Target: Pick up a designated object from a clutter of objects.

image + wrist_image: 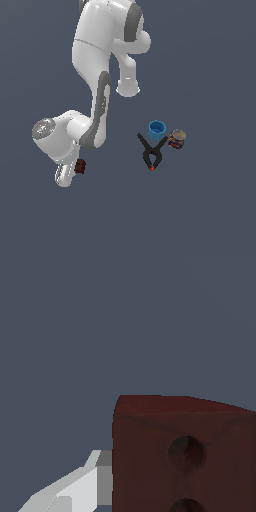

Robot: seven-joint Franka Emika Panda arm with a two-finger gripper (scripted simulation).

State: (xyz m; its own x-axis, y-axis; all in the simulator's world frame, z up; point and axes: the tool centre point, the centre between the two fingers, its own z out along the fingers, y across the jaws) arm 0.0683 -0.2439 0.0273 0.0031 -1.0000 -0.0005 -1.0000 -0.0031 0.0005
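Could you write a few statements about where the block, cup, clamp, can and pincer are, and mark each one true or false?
1. The red-brown block lies apart from the other objects, beside the arm's end. True.
2. The blue cup lies on its side. False: it stands upright with its opening up.
3. The black clamp lies in front of the cup, with its orange tip pointing away from the cup. True.
4. The multicoloured can stands on the exterior view's left of the cup. False: it stands on the cup's right.
5. In the wrist view, one pincer finger lies against the block's side. True.
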